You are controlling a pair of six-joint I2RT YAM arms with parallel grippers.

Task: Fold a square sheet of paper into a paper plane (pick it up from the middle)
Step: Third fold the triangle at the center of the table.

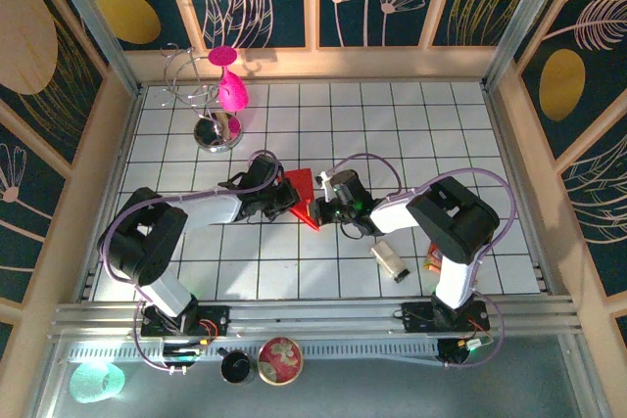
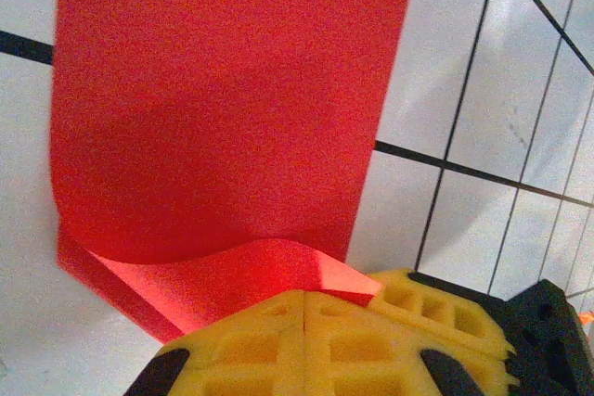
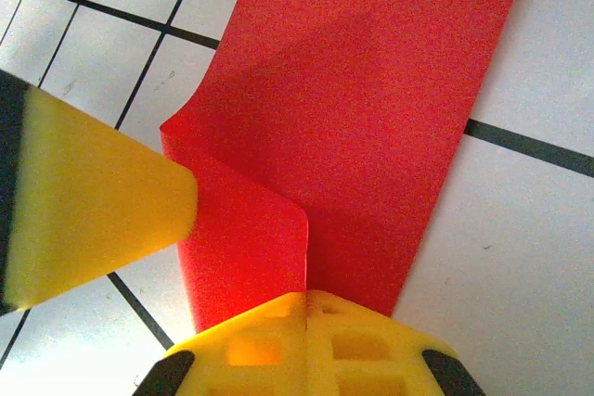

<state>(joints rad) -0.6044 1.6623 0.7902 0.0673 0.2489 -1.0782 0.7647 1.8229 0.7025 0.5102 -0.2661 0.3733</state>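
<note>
Left hand [image 2: 306, 308] pinching red sheet [image 2: 223, 108], edge curled

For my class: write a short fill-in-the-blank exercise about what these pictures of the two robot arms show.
1. The sheet of paper at the middle of the table is coloured ____.
2. The left gripper is ____ on the paper's curled edge.
3. The magenta goblet stands near the table's back ____ corner.
4. The table is white, ruled into squares by ____ lines.
Missing words: red; shut; left; black.
</note>
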